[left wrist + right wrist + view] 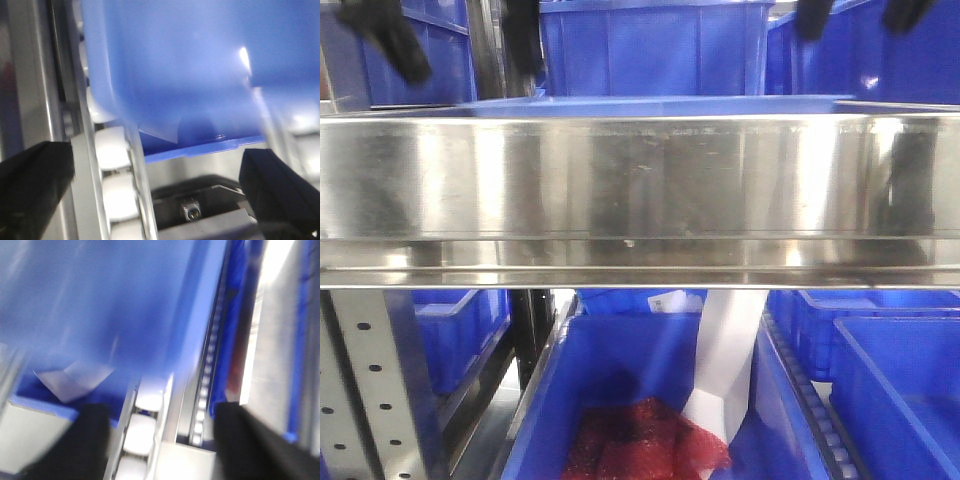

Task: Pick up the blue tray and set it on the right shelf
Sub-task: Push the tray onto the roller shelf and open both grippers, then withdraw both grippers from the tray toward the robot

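The blue tray lies flat on the right shelf, just behind its wide shiny front rail. Only the tray's rim shows over that rail. Above its left end hangs my left gripper, open, black fingers spread wide. Above its right end my right gripper is also open. In the left wrist view the tray rests on white rollers, and the left gripper holds nothing. The blurred right wrist view shows the tray beside a roller track, with the right gripper empty.
Deep dark-blue bins stand behind the tray on the same level. Below the rail, more blue bins hold red mesh and a white sheet. A grey perforated upright stands at lower left.
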You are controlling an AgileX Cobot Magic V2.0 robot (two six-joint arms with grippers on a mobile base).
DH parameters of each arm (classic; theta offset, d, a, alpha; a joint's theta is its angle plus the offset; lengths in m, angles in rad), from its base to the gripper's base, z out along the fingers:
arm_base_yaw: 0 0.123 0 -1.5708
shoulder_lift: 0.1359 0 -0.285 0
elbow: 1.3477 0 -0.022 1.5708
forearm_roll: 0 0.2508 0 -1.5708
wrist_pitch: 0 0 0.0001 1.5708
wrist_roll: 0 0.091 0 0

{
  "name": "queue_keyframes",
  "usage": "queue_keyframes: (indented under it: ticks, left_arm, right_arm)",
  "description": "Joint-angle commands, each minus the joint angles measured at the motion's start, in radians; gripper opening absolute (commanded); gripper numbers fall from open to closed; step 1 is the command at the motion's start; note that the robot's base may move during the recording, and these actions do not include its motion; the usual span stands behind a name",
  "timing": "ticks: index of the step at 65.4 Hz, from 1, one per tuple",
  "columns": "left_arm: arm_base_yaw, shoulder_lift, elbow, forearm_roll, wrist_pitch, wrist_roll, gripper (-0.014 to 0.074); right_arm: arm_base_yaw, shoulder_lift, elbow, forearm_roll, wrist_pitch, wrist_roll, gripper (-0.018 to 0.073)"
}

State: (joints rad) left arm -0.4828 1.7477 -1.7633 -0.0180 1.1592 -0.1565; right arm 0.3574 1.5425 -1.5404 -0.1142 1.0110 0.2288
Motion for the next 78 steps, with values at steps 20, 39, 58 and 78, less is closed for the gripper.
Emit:
queue_keyframes:
  ticks: [20, 39, 58, 78]
  left_arm:
    - [-0.089, -0.420, 0.253, -0.006, -0.216, 0.031, 0.0392]
    - [-0.100, -0.825, 0.712, -0.006, -0.475, 0.035, -0.0043]
    - [-0.100, -1.234, 1.148, -0.009, -0.763, 0.035, -0.0048]
    - [-0.100, -1.427, 1.301, 0.059, -0.836, 0.037, -0.0048]
  right_arm:
    - [-0.001, -0.384, 0.243, -0.023, -0.202, -0.001, 0.0057]
    - [-0.001, -0.761, 0.669, -0.031, -0.506, -0.001, 0.0057]
    - [-0.001, -1.145, 1.090, -0.096, -0.766, -0.001, 0.0057]
    - [-0.001, -1.296, 1.229, -0.134, -0.921, -0.001, 0.0057]
